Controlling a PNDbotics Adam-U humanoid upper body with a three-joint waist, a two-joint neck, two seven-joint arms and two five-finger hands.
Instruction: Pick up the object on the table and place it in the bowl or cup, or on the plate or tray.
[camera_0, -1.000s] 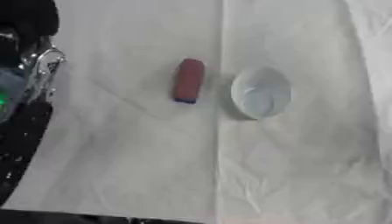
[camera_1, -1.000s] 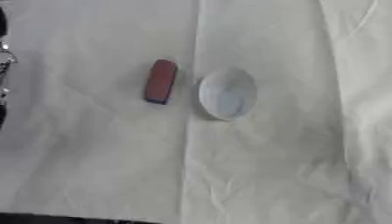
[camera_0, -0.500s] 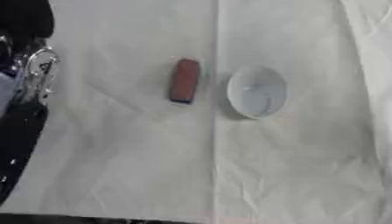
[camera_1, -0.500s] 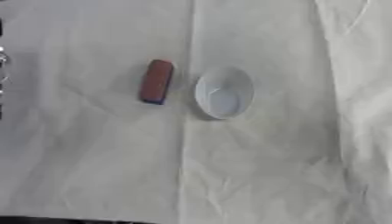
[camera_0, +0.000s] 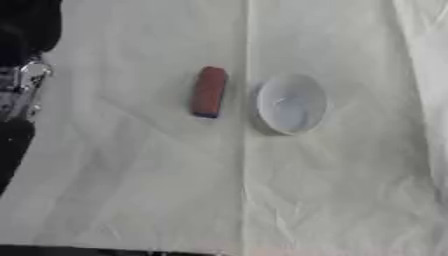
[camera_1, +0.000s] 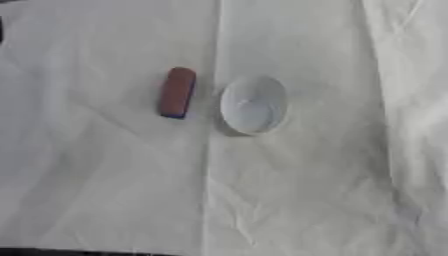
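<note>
A red oblong object (camera_0: 208, 92) with a dark blue lower end lies lengthwise on the white cloth. Just to its right, a small gap away, stands a small white bowl (camera_0: 291, 103) with nothing in it. My left arm (camera_0: 24, 85), black with a silver joint, shows only along the left edge of the left eye view, well apart from the object. Its hand is not clearly made out. My right hand shows in neither view.
A white cloth (camera_1: 289, 190) with creases covers the table, with a fold line running down just left of the bowl. A ridge of cloth (camera_1: 385, 100) runs down the right side. The table's dark front edge (camera_0: 105, 250) shows at the bottom.
Less of my left arm shows at the left edge than a second ago. The red object and the bowl have kept their places.
</note>
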